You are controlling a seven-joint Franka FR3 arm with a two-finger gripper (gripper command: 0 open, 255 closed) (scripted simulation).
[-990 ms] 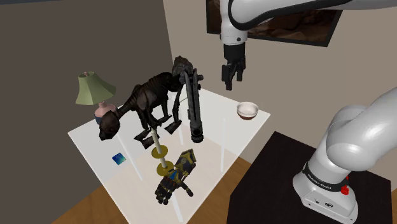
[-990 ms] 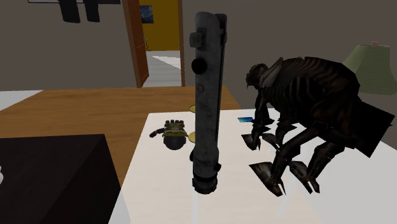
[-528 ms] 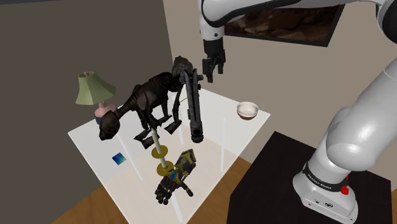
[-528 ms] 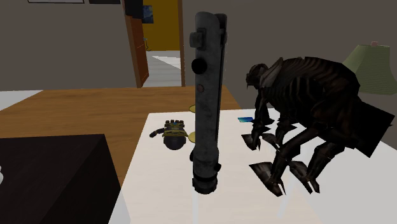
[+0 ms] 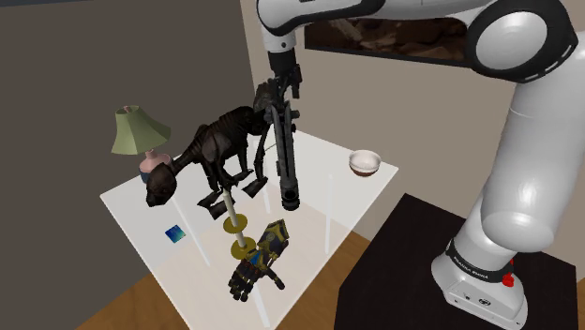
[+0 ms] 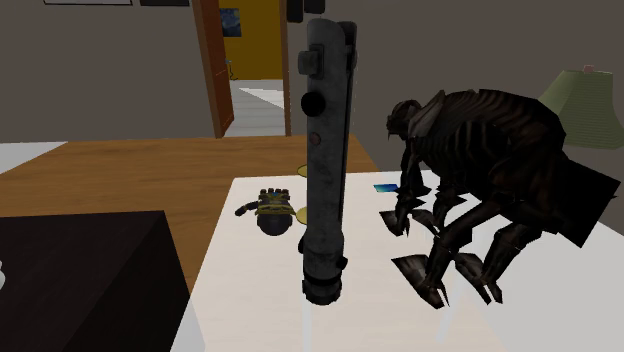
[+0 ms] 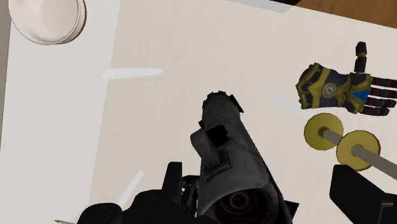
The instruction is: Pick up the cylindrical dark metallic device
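Table (image 5: 347, 202) first: white, crowded with figures. Standing on end there, just beside dark creature figure (image 5: 220, 141): cylindrical dark metallic device (image 5: 283, 159), top end right under gripper (image 5: 279, 89). Black fingers (image 7: 172, 184) spread wide, flanking the upper end without touching, nothing held. Lower straight along the cylinder's axis, centre the body between the pads, keep clear of the side knob (image 7: 213, 137), then close firmly below the rim to avoid toppling it.

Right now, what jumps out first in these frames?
A long dark cylindrical device dominates the middle of the white table, with the open black gripper at its upper end. Beside it crouches a dark skeletal creature figure.
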